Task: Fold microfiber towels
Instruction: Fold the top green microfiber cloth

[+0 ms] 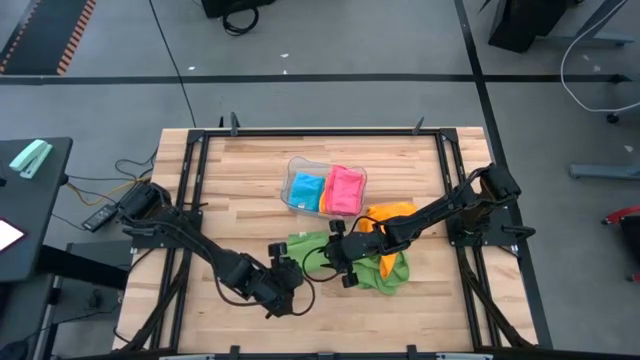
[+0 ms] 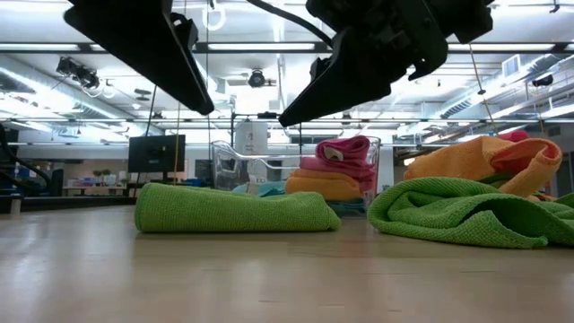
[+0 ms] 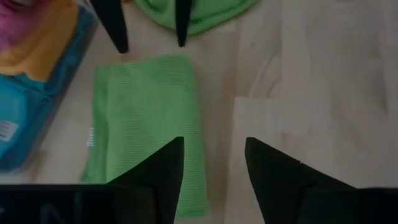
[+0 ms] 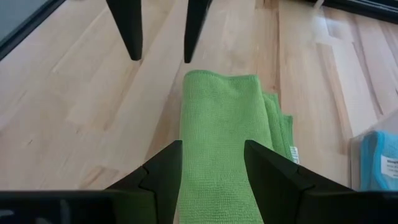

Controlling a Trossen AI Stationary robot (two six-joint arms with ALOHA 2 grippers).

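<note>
A folded green microfiber towel, a flat rectangle with a finely ribbed weave, is laid on the pale wooden plank table near its middle. The left gripper is held just on the near side of it, its two dark tapered fingers parted and nothing gripped between them. The right gripper is held just right of the folded towel, its fingers likewise spread and empty. A second green towel is left crumpled in soft folds to the right, with a rumpled orange towel beyond it. Farther back, blue, pink and orange towels are stacked inside a clear plastic tray with rounded corners
</note>
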